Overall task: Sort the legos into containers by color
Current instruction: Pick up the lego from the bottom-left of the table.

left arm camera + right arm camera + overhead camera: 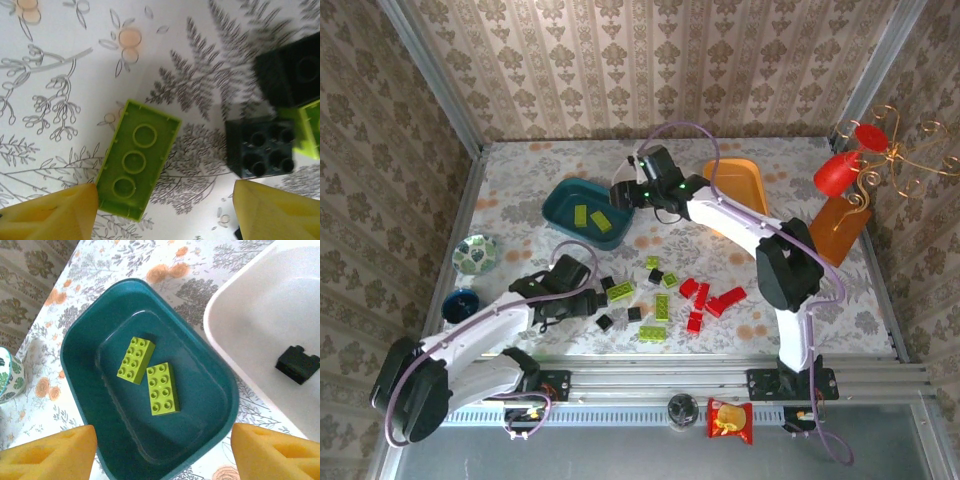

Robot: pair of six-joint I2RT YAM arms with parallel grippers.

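Note:
My left gripper [162,215] hangs open low over the table, its yellow fingers [50,215] apart. A lime-green lego [137,165] lies upside down just beside the left finger. Two black legos [260,147] sit to the right. My right gripper [162,452] is open and empty above the dark teal tray [85,390], which holds two green legos [162,388]. The white tray [260,305] holds one black cube [297,364]. The orange tray [740,190] stands at the back. Loose green [660,305], red [705,300] and black [605,322] legos lie between the arms.
A patterned round bowl [477,254] and a dark blue cup [460,303] stand at the left edge. A wire stand with red pieces [840,175] occupies the right back corner. A snack packet [730,418] lies on the front rail.

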